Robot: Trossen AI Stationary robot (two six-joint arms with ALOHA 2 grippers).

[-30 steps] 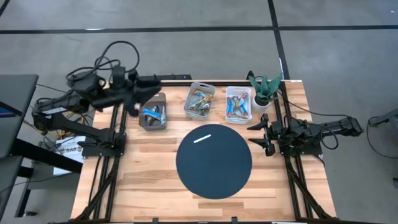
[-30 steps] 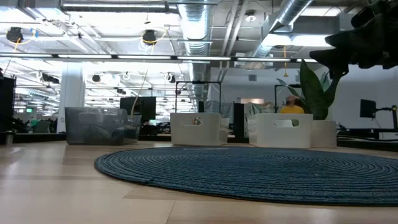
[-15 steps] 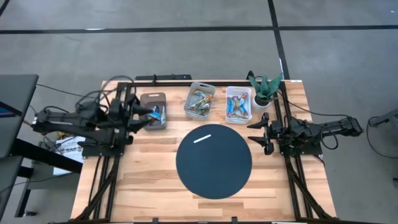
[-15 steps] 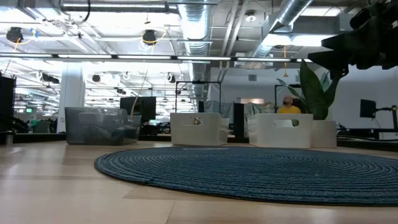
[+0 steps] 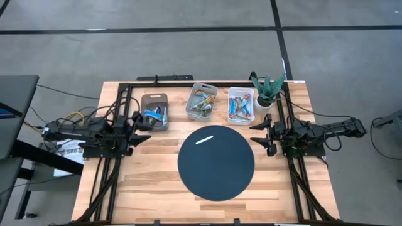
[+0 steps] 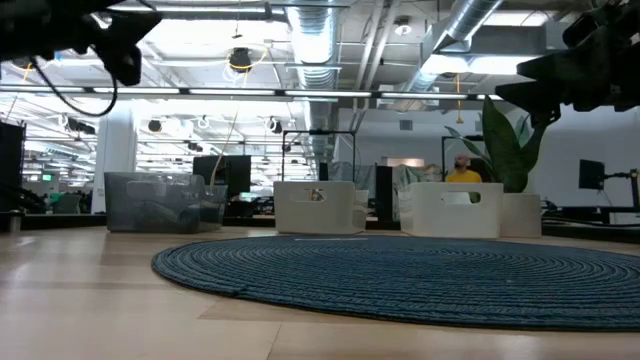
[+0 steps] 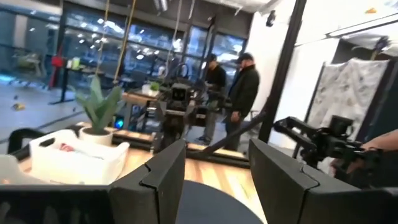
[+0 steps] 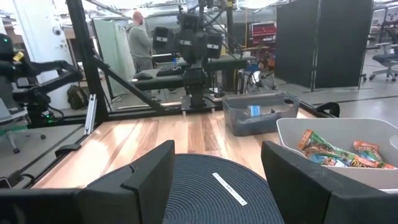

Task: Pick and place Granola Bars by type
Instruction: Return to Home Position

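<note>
On the left gripper (image 5: 143,128) the fingers (image 7: 163,177) stand spread with nothing between them; the right gripper (image 5: 257,135) is likewise released and empty. Since a moment ago the left arm has drawn back from over the gray bin (image 5: 152,99) to the table's (image 5: 151,185) left edge, while the right arm has not moved. 3 bins stand behind 1 round dark mat (image 5: 217,171). The gray one holds blue granola bars (image 5: 155,115); the clear bin (image 5: 202,85) and white bin (image 5: 241,90) hold more, too jumbled to count. 1 white strip (image 5: 205,139) lies on the mat, and 1 potted plant (image 5: 267,91) stands beside the white bin
</note>
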